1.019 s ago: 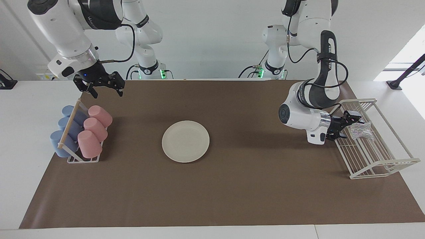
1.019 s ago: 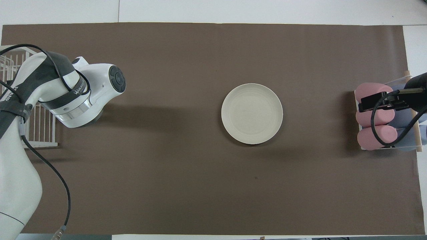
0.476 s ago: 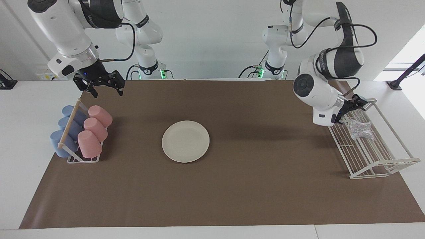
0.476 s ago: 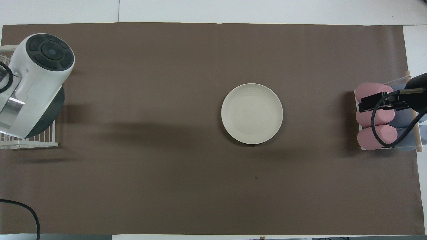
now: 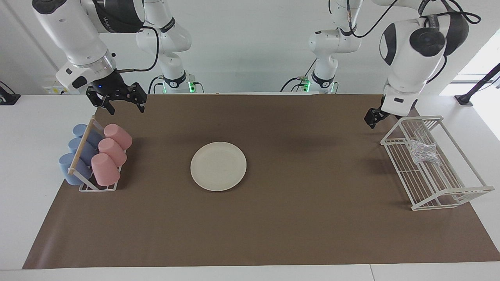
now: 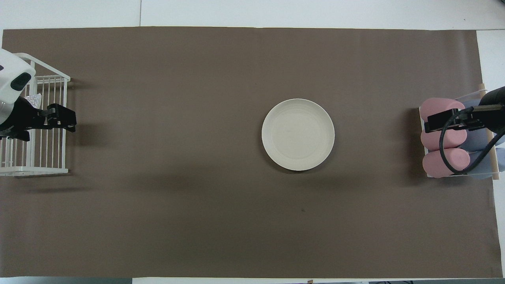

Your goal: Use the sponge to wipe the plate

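Plate (image 5: 218, 166) at the middle of the mat (image 5: 273, 218); sponge (image 5: 424, 152) well apart from plate, in the rack (image 5: 449, 191). Left gripper (image 5: 374, 117) raised beside the rack, fingers apart, empty. Right gripper (image 5: 122, 102) over the cups (image 5: 105, 154), waiting, fingers apart.

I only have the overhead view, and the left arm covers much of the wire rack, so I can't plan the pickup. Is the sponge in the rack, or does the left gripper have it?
Observer: The sponge lies on the floor of the wire rack; nothing grips it.
Operator: How low is the left gripper?
Observer: The left gripper hangs open in the air by the rack's rim, clear of both rack and sponge.
Operator: The right gripper looks as if it sits on the pink cups.
Observer: It doesn't. The right gripper is open and raised well above the pink cups, touching none.
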You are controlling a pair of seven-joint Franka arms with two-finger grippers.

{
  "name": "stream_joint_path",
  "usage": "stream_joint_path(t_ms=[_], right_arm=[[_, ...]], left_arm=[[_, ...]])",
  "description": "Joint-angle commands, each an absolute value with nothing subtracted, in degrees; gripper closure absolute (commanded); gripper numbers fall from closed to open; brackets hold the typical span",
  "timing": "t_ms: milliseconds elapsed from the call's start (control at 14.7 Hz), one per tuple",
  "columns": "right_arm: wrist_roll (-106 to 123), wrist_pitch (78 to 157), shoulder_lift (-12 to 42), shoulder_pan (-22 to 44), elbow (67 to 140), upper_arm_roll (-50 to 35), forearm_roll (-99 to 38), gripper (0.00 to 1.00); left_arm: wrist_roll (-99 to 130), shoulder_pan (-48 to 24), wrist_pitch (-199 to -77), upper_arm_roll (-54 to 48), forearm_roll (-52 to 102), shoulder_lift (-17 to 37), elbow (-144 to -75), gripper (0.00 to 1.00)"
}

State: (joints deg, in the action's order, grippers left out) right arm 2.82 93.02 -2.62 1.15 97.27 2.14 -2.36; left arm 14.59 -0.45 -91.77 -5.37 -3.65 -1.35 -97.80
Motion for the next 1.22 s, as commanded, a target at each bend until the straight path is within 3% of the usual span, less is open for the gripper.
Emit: stream_joint_path(t_ms=[0,408,1155], right_arm=[[3.78,91.93,-3.16,0.88,96.77,1.93,-1.32,0.0],[3.87,91.58,-3.16,0.79,96.68,1.93,-1.32,0.0],[3.87,91.58,-3.34,0.88,96.68,1.93,-1.32,0.0]], left_arm=[[14.06,-1.23,-90.01,-5.8,1.13,-3.69,-99.58,0.0],[13.8,-3.42,-87.1,-6.42,0.44,-1.06,-92.9,0.0],[11.51,-2.99,-88.24,-6.42,0.97,-1.76,-94.31,0.0]])
